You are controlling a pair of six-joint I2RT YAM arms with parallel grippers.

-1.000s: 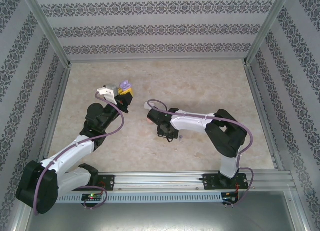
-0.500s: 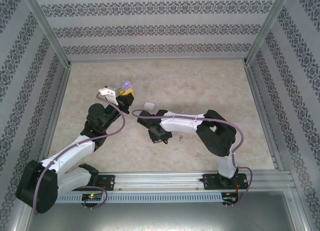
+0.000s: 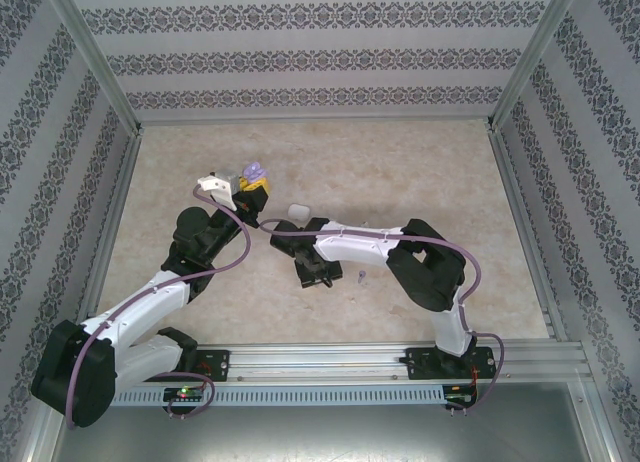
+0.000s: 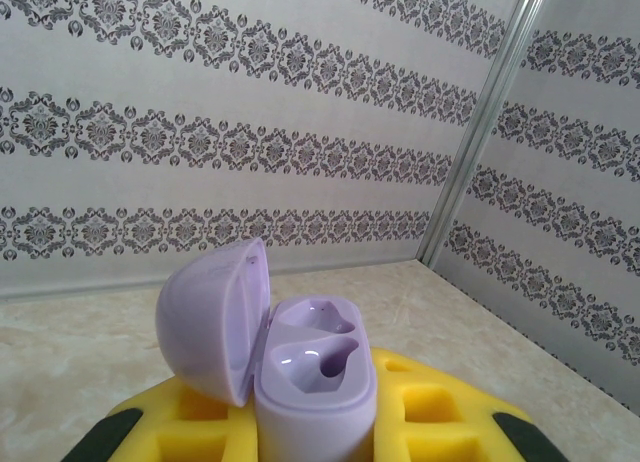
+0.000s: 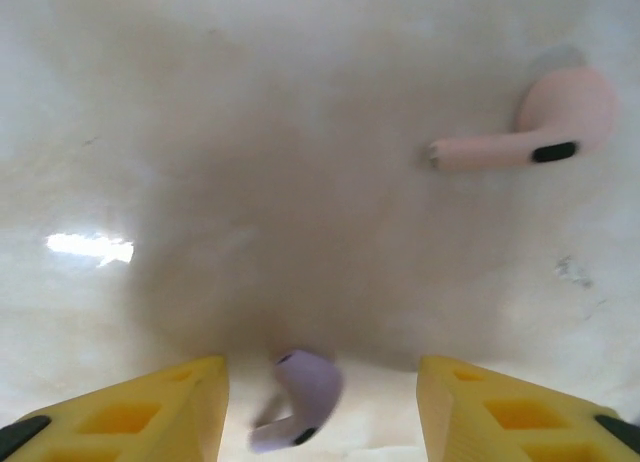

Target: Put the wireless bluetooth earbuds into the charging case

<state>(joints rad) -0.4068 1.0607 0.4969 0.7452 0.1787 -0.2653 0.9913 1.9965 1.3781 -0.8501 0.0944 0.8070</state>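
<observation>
The pale marbled table [image 3: 400, 172] sits inside patterned walls. Seen from above, the left arm [image 3: 150, 302] reaches toward 1 o'clock. The right arm [image 3: 370, 244] stretches toward 9 o'clock, and its wrist is near the table's middle.

The left gripper [image 3: 252, 186] is clenched on the purple charging case [image 4: 318, 382], which stands upright between the yellow fingers [image 4: 440, 417]. The lid [image 4: 212, 320] is swung open toward 9 o'clock in the left wrist view. Both wells face up and are empty.

The right gripper [image 5: 320, 382] is released and points down at the table. Its yellow fingers [image 5: 170, 407] stand wide apart and touch nothing.

A purple earbud [image 5: 305, 387] lies between those fingers, blurred. Its rounded head is toward 12 o'clock and its stem slants toward 7 o'clock, so the long axis runs roughly 1 to 7.

A pink earbud [image 5: 560, 117] lies on the table well apart from it, at about 2 o'clock in the right wrist view. Its long axis is nearly level, with the head at 3 o'clock and the stem tip at 9 o'clock. A dark mark shows on the stem near the head.

From above, one tiny bud [image 3: 360, 275] lies just at 3 o'clock of the right wrist, and its colour is light purple.
</observation>
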